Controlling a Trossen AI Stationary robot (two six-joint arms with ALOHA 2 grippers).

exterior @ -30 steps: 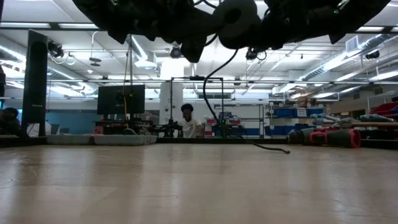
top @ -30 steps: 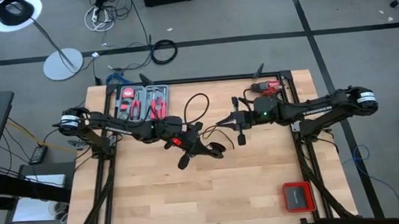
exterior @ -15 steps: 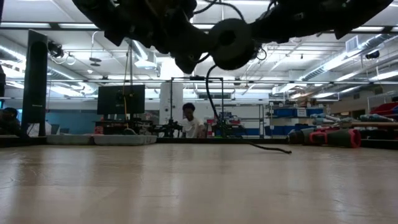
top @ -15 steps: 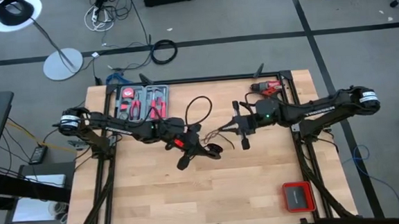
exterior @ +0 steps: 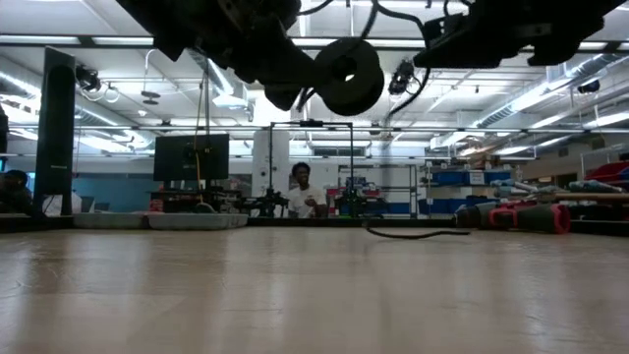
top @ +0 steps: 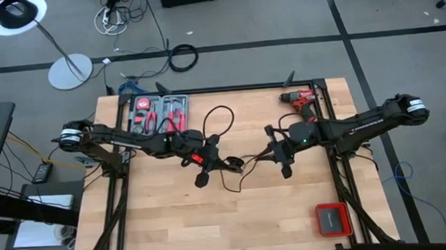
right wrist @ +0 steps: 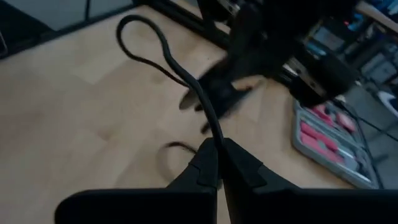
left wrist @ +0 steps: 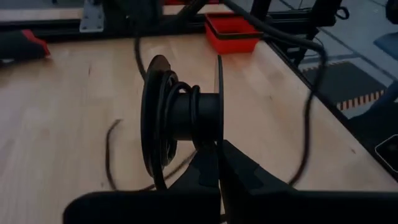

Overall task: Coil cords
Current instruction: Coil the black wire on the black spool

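My left gripper (top: pixel 224 165) is shut on a black spool (left wrist: pixel 180 118) held above the table's middle; the spool also shows in the low view (exterior: pixel 349 74). The thin black cord (top: pixel 219 119) is wound in a few turns on the spool's hub (left wrist: pixel 186 112). From there it runs to my right gripper (top: pixel 265 155), which is shut on it just right of the spool. A slack loop (top: pixel 238 182) of the cord lies on the table below both grippers. My left gripper pinches the rim of the spool's thin flange (left wrist: pixel 217 142) between its two fingers. The spool is lifted clear of the table, with its axle lying level across the fingers. My right gripper pinches the cord (right wrist: pixel 214 138) between its two fingertips, across the cord's run. The cord rises slack from the fingers and curves away toward the spool.
An open case of red tools (top: pixel 159 113) lies at the far left of the table. A red drill (top: pixel 299 99) lies at the far right and a red box (top: pixel 333 219) at the near right. A person (exterior: pixel 307 197) stands in the room beyond.
My right gripper has gone toward the table's near edge with the cord, still shut on it. The cord's hanging loop has come down, and a slack loop now lies on the table. The spool has sunk a little in my left gripper's hold.
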